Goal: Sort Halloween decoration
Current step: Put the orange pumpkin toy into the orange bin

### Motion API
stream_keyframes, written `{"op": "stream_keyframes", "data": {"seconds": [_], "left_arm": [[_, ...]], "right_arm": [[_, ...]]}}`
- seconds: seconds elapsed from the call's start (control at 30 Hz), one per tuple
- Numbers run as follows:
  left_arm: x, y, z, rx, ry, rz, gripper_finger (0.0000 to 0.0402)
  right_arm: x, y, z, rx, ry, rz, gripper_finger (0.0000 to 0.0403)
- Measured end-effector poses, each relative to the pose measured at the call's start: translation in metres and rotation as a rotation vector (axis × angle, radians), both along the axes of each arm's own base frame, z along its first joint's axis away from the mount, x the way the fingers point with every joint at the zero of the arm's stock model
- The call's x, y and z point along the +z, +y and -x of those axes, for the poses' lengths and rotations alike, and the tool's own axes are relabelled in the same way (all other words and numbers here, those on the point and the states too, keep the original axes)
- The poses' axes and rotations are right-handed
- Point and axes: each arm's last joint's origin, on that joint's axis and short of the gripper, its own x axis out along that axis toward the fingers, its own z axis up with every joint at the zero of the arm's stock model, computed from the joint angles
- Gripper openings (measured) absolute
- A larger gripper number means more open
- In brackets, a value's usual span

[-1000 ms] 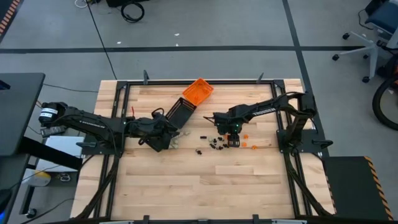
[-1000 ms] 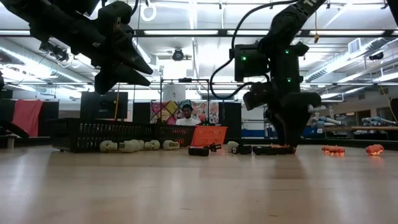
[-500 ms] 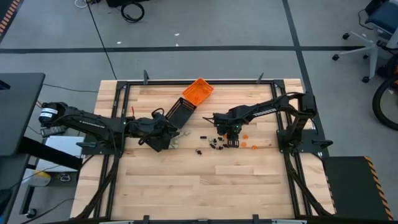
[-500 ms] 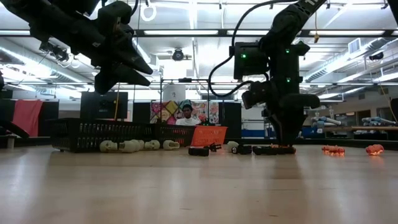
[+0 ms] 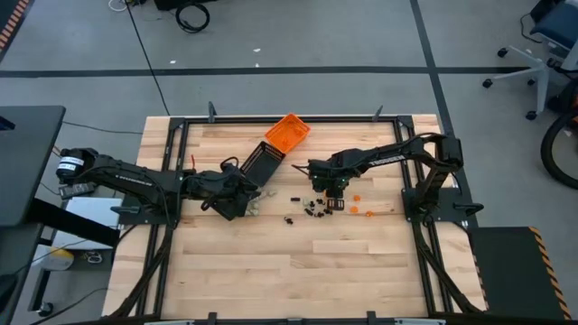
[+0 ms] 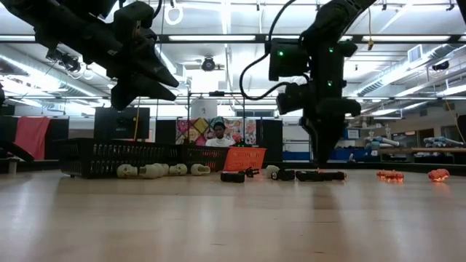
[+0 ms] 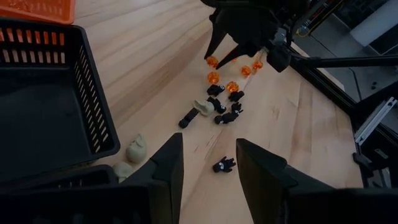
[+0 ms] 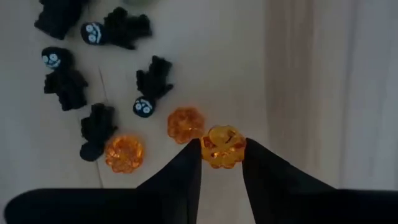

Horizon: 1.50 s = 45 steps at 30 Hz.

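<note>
Right gripper (image 8: 222, 163) raised just above the table (image 5: 298, 271), jaws pinching one orange trinket (image 8: 224, 146) between the fingertips. Below it on the wood, two more orange trinkets (image 8: 185, 124) side by side, next to a cluster of black trinkets (image 8: 152, 84) with pale faces. In the high view, right gripper (image 5: 330, 191) over the middle of the table, above that scatter; further orange pieces (image 5: 361, 210) lying a little toward the right arm's base. Left gripper (image 7: 208, 171) hovering near the black tray (image 7: 43, 118), jaws spread, holding nothing. Whitish trinkets (image 7: 135, 149) on the wood just beside the tray wall; a lone black one (image 7: 223, 165) between the left fingers' line of sight. Orange tray (image 5: 287, 132) touching the far end of the black tray (image 5: 262, 162), both near the table's far edge.
</note>
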Motion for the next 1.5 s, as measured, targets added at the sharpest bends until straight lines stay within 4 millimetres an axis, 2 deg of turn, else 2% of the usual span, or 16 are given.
{"op": "stream_keyframes", "data": {"seconds": [0.3, 0.53, 1.03, 1.5], "left_arm": [[0.000, 0.000, 0.000, 0.001, 0.000, 0.001, 0.0125], [0.000, 0.000, 0.000, 0.003, -0.002, 0.005, 0.0125], [0.000, 0.000, 0.000, 0.002, -0.001, 0.001, 0.0125], [0.000, 0.000, 0.000, 0.007, -0.001, -0.010, 0.0125]], "right_arm": [[0.030, -0.010, -0.019, 0.009, -0.142, 0.051, 0.0107], [0.046, -0.031, -0.032, -0.047, -0.290, 0.086, 0.0107], [0.060, -0.078, -0.034, -0.194, -0.468, 0.104, 0.0107], [0.072, -0.105, -0.038, -0.287, -0.652, 0.160, 0.0107]]}}
